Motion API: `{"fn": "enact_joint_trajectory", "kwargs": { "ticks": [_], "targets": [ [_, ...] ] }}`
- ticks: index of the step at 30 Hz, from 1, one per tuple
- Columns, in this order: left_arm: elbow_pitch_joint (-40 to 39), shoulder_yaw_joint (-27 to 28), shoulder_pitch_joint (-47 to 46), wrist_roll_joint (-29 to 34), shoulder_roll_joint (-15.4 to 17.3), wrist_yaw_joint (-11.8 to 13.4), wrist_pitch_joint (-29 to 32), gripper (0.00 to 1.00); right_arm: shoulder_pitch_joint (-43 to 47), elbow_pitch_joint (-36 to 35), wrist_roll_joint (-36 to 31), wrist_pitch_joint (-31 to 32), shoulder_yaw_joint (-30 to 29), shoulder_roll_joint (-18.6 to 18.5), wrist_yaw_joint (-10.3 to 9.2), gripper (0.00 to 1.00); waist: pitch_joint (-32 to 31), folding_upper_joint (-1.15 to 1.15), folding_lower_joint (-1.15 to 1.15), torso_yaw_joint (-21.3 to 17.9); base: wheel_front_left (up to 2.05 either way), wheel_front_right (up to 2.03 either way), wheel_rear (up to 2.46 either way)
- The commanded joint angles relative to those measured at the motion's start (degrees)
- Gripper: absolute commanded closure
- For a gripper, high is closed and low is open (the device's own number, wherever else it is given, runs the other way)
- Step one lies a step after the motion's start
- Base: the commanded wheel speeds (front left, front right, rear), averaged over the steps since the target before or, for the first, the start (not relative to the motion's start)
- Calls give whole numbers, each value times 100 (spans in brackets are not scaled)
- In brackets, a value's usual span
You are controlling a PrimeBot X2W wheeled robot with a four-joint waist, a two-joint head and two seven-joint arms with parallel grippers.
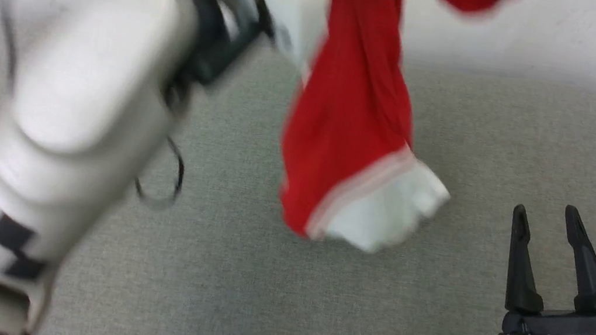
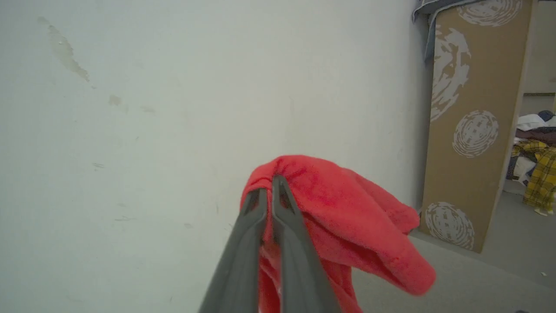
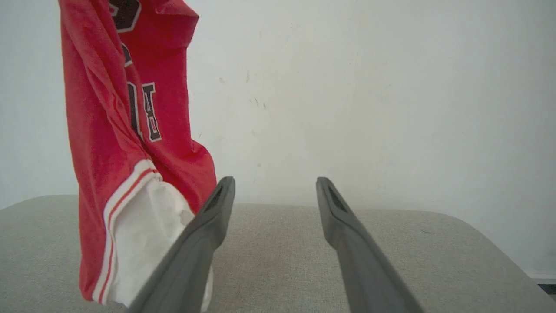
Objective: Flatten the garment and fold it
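Note:
The garment (image 1: 350,116), a red T-shirt with a white striped sleeve at its lowest point, hangs in a twisted column above the grey table (image 1: 233,288). In the left wrist view my left gripper (image 2: 270,184) is shut on a bunched red fold of the garment (image 2: 347,217), high up in front of the wall. The pale left forearm (image 1: 78,99) fills the left of the head view, blurred. My right gripper (image 1: 547,219) stands open low at the right, apart from the cloth. In the right wrist view the garment (image 3: 126,143), with black-and-white lettering, hangs left of the right gripper (image 3: 274,187).
The grey padded table has rounded far corners and ends at a white wall (image 1: 559,41). In the left wrist view a brown patterned panel (image 2: 473,130) stands at the right, with a pile of clothes (image 2: 536,152) on the floor beyond it.

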Motion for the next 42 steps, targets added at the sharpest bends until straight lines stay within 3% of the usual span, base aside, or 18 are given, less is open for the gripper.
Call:
{"fn": "enact_joint_trajectory", "kwargs": {
  "ticks": [1, 12, 21, 23, 29, 36, 42],
  "targets": [
    [-23, -179, 300, 123, -31, 25, -39, 100, 74, 16, 50, -35, -5, 15, -5, 0, -27, 0, 0, -31, 0, 0, 0],
    [915, -1421, 2451, 482, -204, 316, -360, 100, 136, 23, 79, -38, -33, 15, -5, 0, -102, 0, 0, -124, 0, 0, 0],
    [2079, -1642, 3212, 321, -565, 419, -770, 100, 164, 53, 95, 1, -16, 15, -5, 0, -137, 0, 0, -111, 0, 0, 0],
    [2096, -1490, 3143, 304, -604, 518, -1053, 0, 182, 67, 87, 13, -33, 15, -5, 0, -186, 0, 0, -90, 0, 0, 0],
    [1558, -1012, 3187, 232, -363, 795, -1807, 0, 274, 50, 103, 65, -5, 15, -5, 0, -357, 0, 0, -90, 0, 0, 0],
    [148, -333, 4173, 192, 336, 1498, -2624, 0, 424, -18, 134, 108, -18, 15, -5, 0, -482, 0, 0, -113, 0, 0, 0],
    [-1119, 299, 5337, 535, 703, 2058, -2828, 0, 594, -74, 170, 145, -119, 15, -5, 0, -494, 0, 0, -104, 0, 0, 0]
  ]
}}
